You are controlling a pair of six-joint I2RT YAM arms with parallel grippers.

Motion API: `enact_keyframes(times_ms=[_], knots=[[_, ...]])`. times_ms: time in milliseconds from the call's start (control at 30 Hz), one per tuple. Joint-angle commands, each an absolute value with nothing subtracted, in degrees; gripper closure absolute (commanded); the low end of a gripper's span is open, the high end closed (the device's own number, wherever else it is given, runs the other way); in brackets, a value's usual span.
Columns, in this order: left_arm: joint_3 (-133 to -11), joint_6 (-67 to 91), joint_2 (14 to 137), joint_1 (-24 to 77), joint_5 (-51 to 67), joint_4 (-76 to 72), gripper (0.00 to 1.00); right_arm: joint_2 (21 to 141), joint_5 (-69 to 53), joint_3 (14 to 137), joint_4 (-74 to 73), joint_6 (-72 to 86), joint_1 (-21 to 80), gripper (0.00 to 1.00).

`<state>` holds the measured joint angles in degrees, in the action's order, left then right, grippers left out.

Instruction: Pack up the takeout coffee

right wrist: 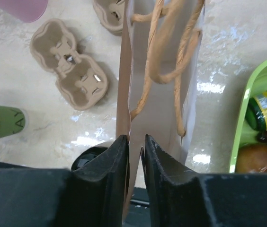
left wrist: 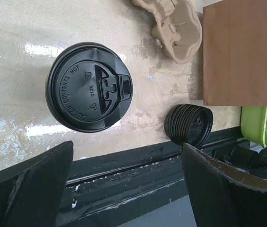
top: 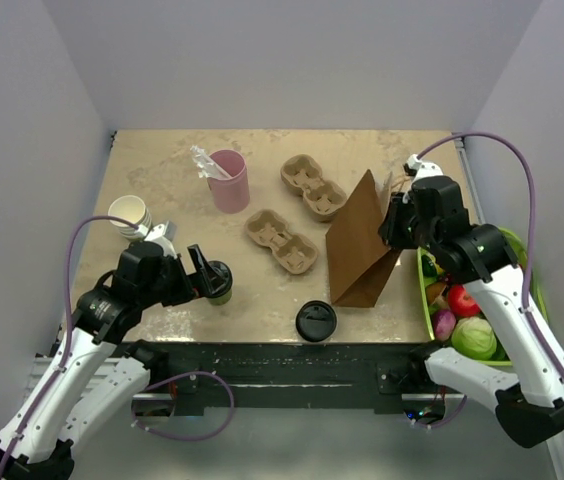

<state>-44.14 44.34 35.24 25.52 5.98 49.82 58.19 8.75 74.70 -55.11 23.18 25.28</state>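
Tan table top (top: 162, 190) has open room around the coffee cup (left wrist: 90, 87), which stands upright near the front edge, just ahead of the left gripper (left wrist: 126, 177) with its fingers spread wide, while the right gripper (right wrist: 136, 153) pinches the top edge of the brown bag (top: 362, 245), and the green bin (right wrist: 247, 99) is partly cut off.

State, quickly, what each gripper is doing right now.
Left gripper: open, holding nothing, above the takeout coffee.
Right gripper: closed on the paper bag's top edge.
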Motion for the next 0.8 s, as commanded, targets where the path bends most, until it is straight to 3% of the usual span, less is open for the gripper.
enact_keyframes(times_ms=[0, 100, 167, 467, 767], knots=[[-44.21, 43.33, 35.16, 25.49, 6.42, 47.99, 0.0, 56.43, 8.52, 75.49, -56.95, 24.0, 26.02, 0.64], [-44.38, 43.24, 35.42, 25.49, 6.33, 48.08, 0.0, 56.78, 10.8, 78.74, -57.92, 22.42, 26.02, 0.38], [-44.47, 43.15, 35.68, 25.49, 6.33, 48.16, 0.0, 57.48, 11.16, 82.24, -58.01, 20.32, 26.01, 0.29], [-46.49, 42.89, 36.04, 25.49, 5.89, 48.87, 0.0, 63.98, 10.72, 97.89, -57.31, 13.72, 30.66, 0.16], [-48.51, 43.07, 35.77, 25.49, 3.69, 52.2, 0.0, 81.45, 25.64, 103.17, -53.88, 10.11, 57.64, 0.17]])
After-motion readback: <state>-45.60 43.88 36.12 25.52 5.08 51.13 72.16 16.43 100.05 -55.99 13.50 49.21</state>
